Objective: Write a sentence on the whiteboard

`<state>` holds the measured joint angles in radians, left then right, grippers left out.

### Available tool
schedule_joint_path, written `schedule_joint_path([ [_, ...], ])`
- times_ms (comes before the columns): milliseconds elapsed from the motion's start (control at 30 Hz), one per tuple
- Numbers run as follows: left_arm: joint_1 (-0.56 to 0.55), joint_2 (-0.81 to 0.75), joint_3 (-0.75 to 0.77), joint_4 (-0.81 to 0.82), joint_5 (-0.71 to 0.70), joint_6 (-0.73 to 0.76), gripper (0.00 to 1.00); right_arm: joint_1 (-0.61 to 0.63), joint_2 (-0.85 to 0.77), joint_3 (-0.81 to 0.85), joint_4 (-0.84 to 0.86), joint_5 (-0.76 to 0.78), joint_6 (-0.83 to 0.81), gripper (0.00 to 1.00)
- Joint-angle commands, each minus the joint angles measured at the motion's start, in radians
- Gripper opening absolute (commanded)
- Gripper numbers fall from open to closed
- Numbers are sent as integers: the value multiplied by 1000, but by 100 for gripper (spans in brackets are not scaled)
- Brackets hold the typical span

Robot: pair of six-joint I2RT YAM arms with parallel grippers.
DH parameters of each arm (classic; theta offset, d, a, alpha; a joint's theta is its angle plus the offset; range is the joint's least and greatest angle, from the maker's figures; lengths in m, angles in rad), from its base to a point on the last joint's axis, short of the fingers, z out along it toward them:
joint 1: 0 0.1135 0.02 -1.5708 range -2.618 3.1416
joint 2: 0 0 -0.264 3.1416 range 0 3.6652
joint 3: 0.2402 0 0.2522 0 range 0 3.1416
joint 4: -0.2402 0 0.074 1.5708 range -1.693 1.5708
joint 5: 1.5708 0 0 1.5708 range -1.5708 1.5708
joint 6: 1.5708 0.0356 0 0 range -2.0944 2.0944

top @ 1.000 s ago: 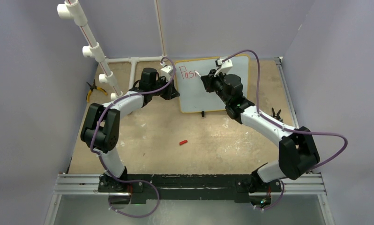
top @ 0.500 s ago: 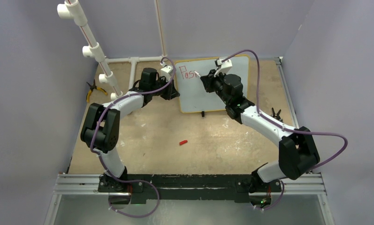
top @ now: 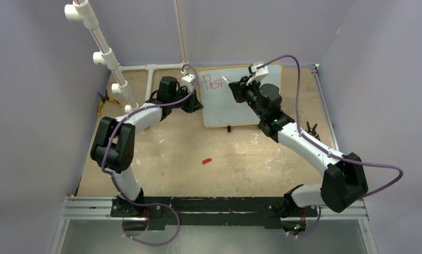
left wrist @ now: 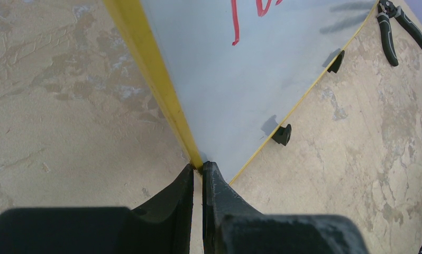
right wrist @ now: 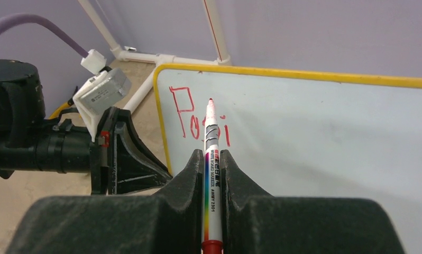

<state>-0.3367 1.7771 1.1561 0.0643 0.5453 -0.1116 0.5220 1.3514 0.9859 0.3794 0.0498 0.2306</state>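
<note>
The whiteboard [top: 251, 106] with its yellow frame stands tilted at the back of the table. Red letters of the sentence [top: 213, 83] reading "Posi" sit at its upper left corner, also plain in the right wrist view [right wrist: 198, 120]. My left gripper [top: 196, 104] is shut on the whiteboard's [left wrist: 240, 79] left frame edge, near the lower corner [left wrist: 201, 168]. My right gripper [right wrist: 212, 153] is shut on a white board marker [right wrist: 211, 174], whose red tip [right wrist: 210, 102] points at the whiteboard [right wrist: 314, 143] by the last letter. Whether the tip touches the surface I cannot tell.
A red marker cap [top: 207, 160] lies mid-table. Yellow-handled pliers [top: 103, 103] lie at the left by the white PVC pipe frame [top: 108, 55]. Black pliers [top: 310, 128] lie right of the board, also in the left wrist view [left wrist: 396, 29]. Small black feet [left wrist: 282, 134] prop the board.
My right arm has swung to the right and the marker has risen a little. A new stroke, the "i", shows after "Pos". The left arm has not moved.
</note>
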Motion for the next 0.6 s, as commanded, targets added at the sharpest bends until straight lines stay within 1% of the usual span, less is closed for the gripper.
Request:
schedule_joint_path([
  [0,-7,-27,20,11,-3,10,0,-5,14,-12,9,-11,-9,0],
  [567,-7,-21,25,8,-2,11,0,-7,49,-30,-3,46,3,0],
])
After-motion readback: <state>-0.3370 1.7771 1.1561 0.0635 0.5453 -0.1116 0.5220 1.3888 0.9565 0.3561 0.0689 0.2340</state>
